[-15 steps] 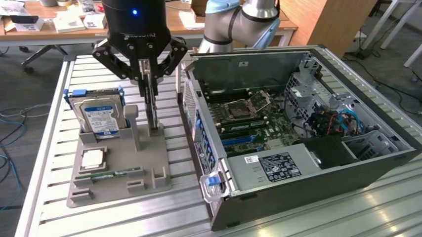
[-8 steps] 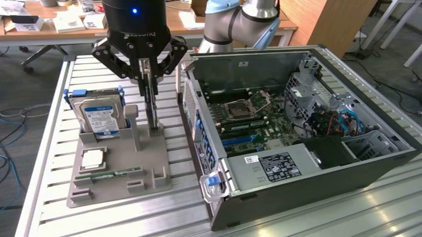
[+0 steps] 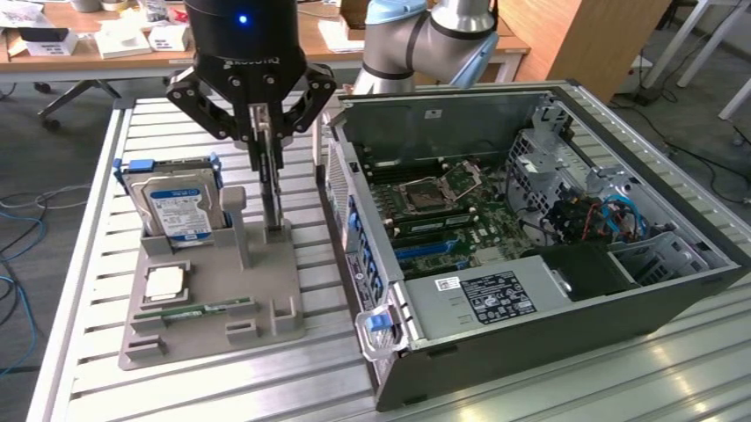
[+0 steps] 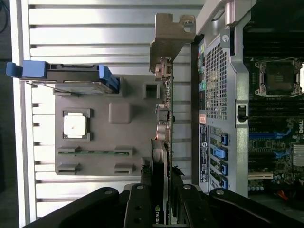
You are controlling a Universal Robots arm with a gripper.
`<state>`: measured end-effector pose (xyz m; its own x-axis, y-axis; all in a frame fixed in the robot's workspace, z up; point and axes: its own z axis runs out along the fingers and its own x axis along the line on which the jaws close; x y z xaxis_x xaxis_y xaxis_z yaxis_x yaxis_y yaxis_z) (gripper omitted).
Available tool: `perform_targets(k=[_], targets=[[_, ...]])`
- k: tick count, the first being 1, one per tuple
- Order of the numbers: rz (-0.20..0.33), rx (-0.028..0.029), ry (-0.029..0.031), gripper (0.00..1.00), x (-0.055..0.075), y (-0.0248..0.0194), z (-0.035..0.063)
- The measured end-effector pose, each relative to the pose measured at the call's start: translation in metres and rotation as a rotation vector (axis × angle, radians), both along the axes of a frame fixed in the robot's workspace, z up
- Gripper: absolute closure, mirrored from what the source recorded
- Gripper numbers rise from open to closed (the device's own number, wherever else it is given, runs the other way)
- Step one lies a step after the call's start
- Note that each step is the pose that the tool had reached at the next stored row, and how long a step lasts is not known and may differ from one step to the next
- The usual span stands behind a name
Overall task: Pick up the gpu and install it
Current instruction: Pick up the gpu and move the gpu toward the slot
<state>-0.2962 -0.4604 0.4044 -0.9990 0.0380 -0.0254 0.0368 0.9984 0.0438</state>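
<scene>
Held the gpu [image 3: 274, 207] clamped between the gripper [image 3: 267, 163] jaws, upright, low end hanging free above the gray stand [image 3: 200, 338]. Pick-up step, already lifted. Called for a firm, straight hold, no tilt.

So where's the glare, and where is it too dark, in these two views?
Exterior view: soft room light, the table slats shine pale, the computer case has its drive bay in shadow. Wrist view: the slats wash out to white, the CPU lid glares, the gripper reads near-black.
</scene>
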Motion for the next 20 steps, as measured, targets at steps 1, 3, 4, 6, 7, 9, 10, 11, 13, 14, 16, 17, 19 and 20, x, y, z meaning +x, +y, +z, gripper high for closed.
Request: perform_targets(k=[1, 3, 4, 6, 7, 9, 10, 11, 13, 14, 16, 17, 19, 20], targets=[[0.000, 0.0001, 0.0000, 0.74, 0.000, 0.0000, 0.0000], [0.000, 0.0001, 0.0000, 0.74, 0.000, 0.0000, 0.0000], [0.000, 0.0001, 0.0001, 0.74, 0.000, 0.0000, 0.0000], [0.000, 0.0000, 0.0001, 0.74, 0.000, 0.0000, 0.0001], [0.000, 0.0000, 0.0001, 0.74, 0.000, 0.0000, 0.0008], [0.000, -0.0001, 0.0001, 0.74, 0.000, 0.0000, 0.0039], [0.000, 0.0001, 0.0000, 0.74, 0.000, 0.0000, 0.0054], [0.000, 0.0000, 0.0001, 0.74, 0.000, 0.0000, 0.0071], [0.000, 0.0001, 0.0000, 0.74, 0.000, 0.0000, 0.0102], [0.000, 0.0002, 0.0000, 0.74, 0.000, 0.0000, 0.0109], [0.000, 0.0002, -0.0001, 0.74, 0.000, 0.0000, 0.0109], [0.000, 0.0001, 0.0000, 0.74, 0.000, 0.0000, 0.0109], [0.000, 0.0000, 0.0002, 0.74, 0.001, 0.0000, 0.0111], [0.000, 0.0000, 0.0002, 0.74, 0.002, 0.0000, 0.0111]])
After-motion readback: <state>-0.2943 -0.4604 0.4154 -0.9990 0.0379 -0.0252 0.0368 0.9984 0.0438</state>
